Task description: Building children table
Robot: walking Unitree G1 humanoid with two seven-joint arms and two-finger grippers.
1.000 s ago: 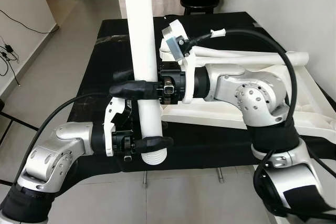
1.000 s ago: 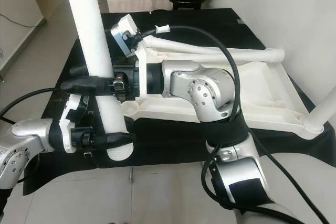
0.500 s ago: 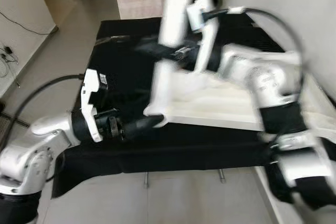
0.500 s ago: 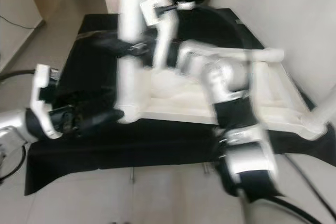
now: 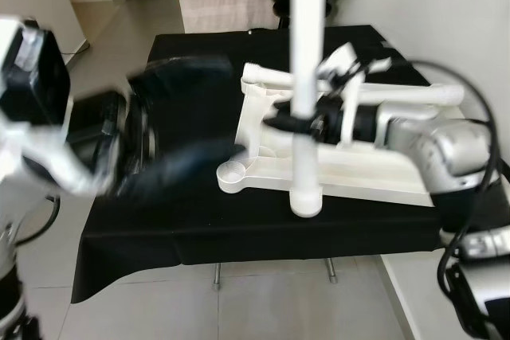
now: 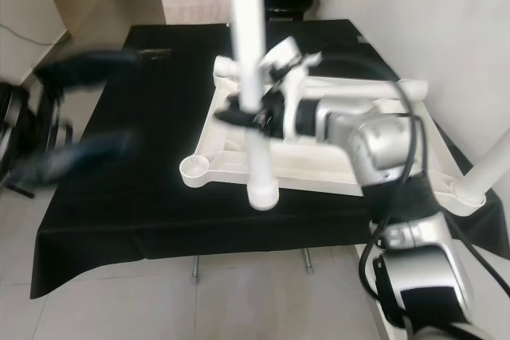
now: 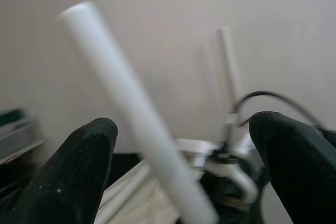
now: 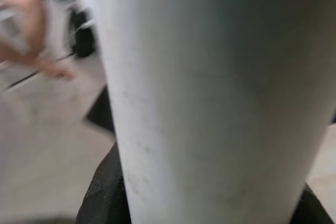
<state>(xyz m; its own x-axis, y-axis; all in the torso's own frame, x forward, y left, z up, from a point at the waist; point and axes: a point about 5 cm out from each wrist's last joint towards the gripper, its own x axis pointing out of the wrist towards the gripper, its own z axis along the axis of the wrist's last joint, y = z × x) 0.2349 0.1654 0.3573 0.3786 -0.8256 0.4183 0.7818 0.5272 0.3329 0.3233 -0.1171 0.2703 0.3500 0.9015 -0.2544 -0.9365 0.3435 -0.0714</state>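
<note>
Table leg (image 5: 305,77) upright, clamped in right tool (image 5: 288,121); left tool (image 7: 184,156) apart, empty.

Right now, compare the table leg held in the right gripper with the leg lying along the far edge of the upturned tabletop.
The held leg stands upright, while the far leg lies flat. The held leg is clamped in the right gripper with its lower end over the tabletop's near rim; the far leg rests loose against the tabletop's far edge. Both are plain white round tubes.

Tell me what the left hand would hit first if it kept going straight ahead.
Probably the white table leg, which crosses between the left hand's open fingers; depth is unclear. The right hand holds it.
</note>
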